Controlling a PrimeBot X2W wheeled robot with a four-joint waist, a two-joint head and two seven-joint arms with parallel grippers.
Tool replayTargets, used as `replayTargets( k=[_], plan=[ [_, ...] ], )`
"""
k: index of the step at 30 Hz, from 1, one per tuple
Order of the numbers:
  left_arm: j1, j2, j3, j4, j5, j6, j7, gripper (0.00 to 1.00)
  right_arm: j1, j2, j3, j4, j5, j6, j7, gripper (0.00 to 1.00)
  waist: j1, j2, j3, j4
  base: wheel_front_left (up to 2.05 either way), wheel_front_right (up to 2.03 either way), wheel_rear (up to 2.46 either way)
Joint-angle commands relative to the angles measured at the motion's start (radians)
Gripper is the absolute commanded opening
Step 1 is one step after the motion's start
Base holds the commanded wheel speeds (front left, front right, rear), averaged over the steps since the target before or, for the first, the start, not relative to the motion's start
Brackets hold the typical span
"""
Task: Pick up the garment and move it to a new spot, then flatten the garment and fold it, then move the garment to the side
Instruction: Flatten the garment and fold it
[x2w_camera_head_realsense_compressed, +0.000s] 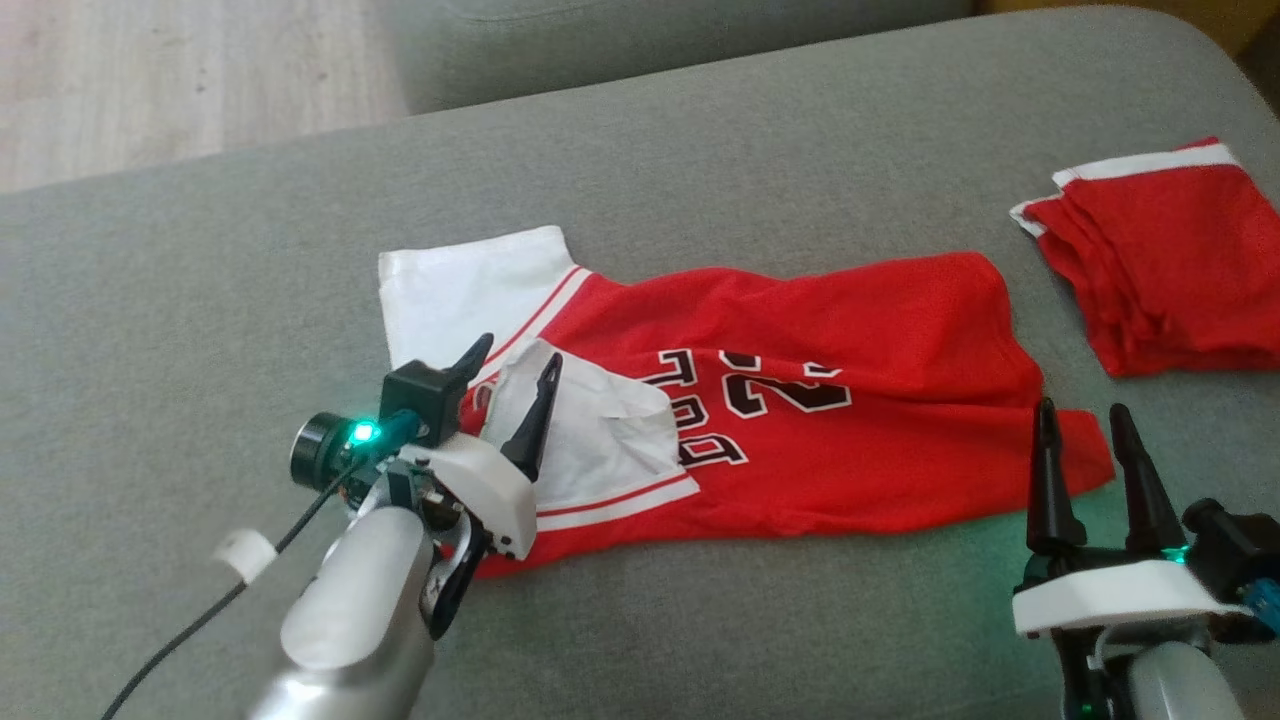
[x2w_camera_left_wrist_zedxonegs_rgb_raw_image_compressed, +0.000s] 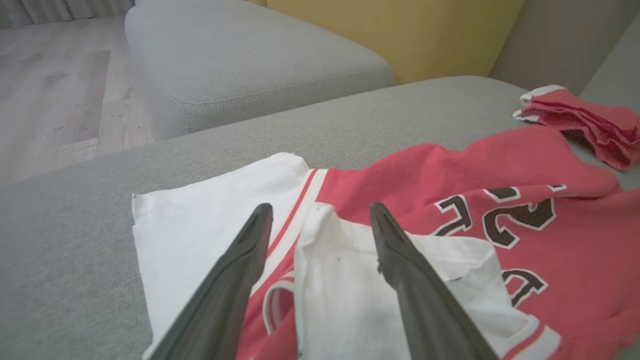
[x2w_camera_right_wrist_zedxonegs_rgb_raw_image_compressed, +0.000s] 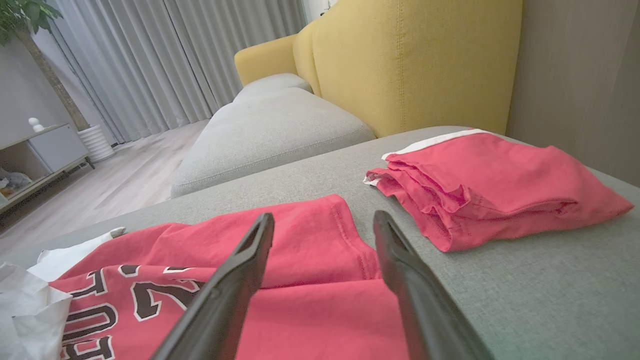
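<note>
A red jersey with white sleeves and black lettering, the garment (x2w_camera_head_realsense_compressed: 800, 400) (x2w_camera_left_wrist_zedxonegs_rgb_raw_image_compressed: 475, 200) (x2w_camera_right_wrist_zedxonegs_rgb_raw_image_compressed: 280, 260), lies spread on the grey cushion. My left gripper (x2w_camera_head_realsense_compressed: 515, 365) (x2w_camera_left_wrist_zedxonegs_rgb_raw_image_compressed: 317, 210) hovers open over the white sleeve end, nothing between its fingers. My right gripper (x2w_camera_head_realsense_compressed: 1080, 410) (x2w_camera_right_wrist_zedxonegs_rgb_raw_image_compressed: 322, 217) stands open just above the garment's red hem corner, holding nothing.
A folded red garment with white trim (x2w_camera_head_realsense_compressed: 1165, 265) (x2w_camera_left_wrist_zedxonegs_rgb_raw_image_compressed: 580, 122) (x2w_camera_right_wrist_zedxonegs_rgb_raw_image_compressed: 490, 190) lies at the cushion's right side. The grey cushion (x2w_camera_head_realsense_compressed: 700, 130) has bare room at left and front. A second grey cushion (x2w_camera_right_wrist_zedxonegs_rgb_raw_image_compressed: 270, 125), a yellow backrest (x2w_camera_right_wrist_zedxonegs_rgb_raw_image_compressed: 415, 65) and wooden floor (x2w_camera_head_realsense_compressed: 150, 70) lie beyond.
</note>
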Motion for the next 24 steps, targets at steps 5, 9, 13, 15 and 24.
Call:
replayTargets(
  k=[5, 9, 13, 15, 24],
  plan=[
    [-0.083, 0.028, 0.007, 0.038, 0.002, -0.012, 0.01, 1.0, -0.036, -0.007, 0.028, -0.026, 0.016, -0.001, -0.014, 1.0, -0.0002, 0.0, 0.017, -0.025, 0.0, 0.0, 0.0],
    [-0.1, 0.03, 0.001, 0.07, -0.008, -0.015, -0.001, 1.0, -0.036, -0.007, 0.03, -0.022, 0.018, -0.001, -0.014, 1.0, -0.0002, 0.0, 0.019, -0.03, 0.0, 0.0, 0.0],
    [-0.114, 0.025, -0.006, 0.096, -0.033, -0.021, -0.001, 0.0, -0.039, -0.007, 0.034, -0.018, 0.019, -0.001, -0.014, 1.0, -0.0002, 0.0, 0.021, -0.033, 0.0, 0.0, 0.0],
    [-0.121, 0.023, -0.015, 0.099, -0.041, -0.023, -0.012, 0.0, -0.039, -0.007, 0.034, -0.017, 0.02, -0.001, -0.014, 1.0, -0.0002, 0.0, 0.022, -0.031, 0.0, 0.0, 0.0],
    [-0.107, 0.052, -0.046, 0.014, -0.058, -0.027, -0.1, 0.0, -0.026, -0.007, 0.013, 0.001, 0.02, -0.001, -0.014, 1.0, -0.0002, 0.0, -0.016, 0.02, 0.0, 0.0, 0.0]
  ],
)
